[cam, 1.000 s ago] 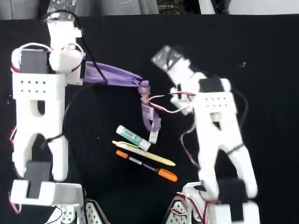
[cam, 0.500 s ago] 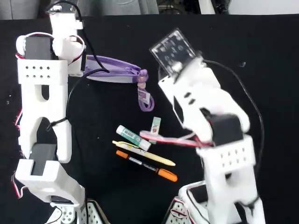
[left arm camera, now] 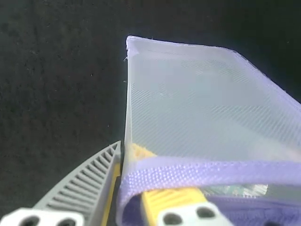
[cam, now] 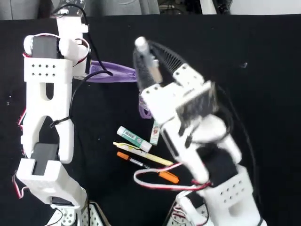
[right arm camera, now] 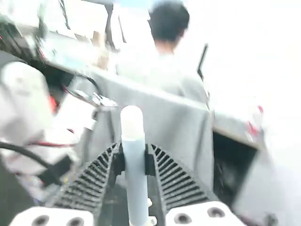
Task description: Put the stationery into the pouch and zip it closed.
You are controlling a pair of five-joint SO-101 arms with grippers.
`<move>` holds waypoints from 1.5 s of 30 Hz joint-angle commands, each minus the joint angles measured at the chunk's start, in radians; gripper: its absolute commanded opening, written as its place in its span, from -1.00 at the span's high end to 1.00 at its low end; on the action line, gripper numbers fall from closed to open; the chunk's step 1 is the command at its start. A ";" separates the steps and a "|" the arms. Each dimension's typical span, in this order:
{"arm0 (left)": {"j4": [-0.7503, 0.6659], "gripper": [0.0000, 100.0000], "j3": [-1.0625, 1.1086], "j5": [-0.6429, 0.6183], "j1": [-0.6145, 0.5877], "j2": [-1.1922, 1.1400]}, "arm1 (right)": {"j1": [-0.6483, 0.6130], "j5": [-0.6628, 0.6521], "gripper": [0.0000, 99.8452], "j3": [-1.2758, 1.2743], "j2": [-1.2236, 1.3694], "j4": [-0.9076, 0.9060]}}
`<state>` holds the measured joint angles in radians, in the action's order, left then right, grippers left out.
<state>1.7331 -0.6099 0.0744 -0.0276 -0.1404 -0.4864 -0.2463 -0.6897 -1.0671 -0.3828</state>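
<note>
- Pouch (left arm camera: 197,122) sits at the far left of the black table (cam: 263,70), stood on edge with its purple zip band uppermost. The left claw (left arm camera: 123,184) is clenched on one end of that band, probably to steady the pouch while it is loaded.
- The right claw (right arm camera: 134,160) is clamped around a pale pen (right arm camera: 133,141) that points straight out past its fingertips. It is held high, just beside the free end of the pouch, which looks like a line-up for sliding the pen in endwise.
- How far the mouth of the pouch gapes cannot be told.
- Near the table's middle, waiting for their turn, lie a green-and-white stick (cam: 134,139), a yellow pen (cam: 146,156) and an orange marker (cam: 162,174), close together, with a small card (cam: 154,133) just beside them.
- A purple strap (cam: 143,109) hangs from the pouch's end, right under the raised pen, and could snag the entry.
- The right arm's red-and-white cable (cam: 150,181) loops over the orange marker and may get in the way of picking it up.
</note>
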 commanded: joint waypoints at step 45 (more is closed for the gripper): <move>-0.068 0.94 0.058 -0.084 0.035 0.009 | -0.132 -0.083 0.98 -0.685 0.372 1.312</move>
<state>1.6778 -0.5608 0.0008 -0.0107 -0.1327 -0.6137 -0.2662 -1.4477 -0.7603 0.8846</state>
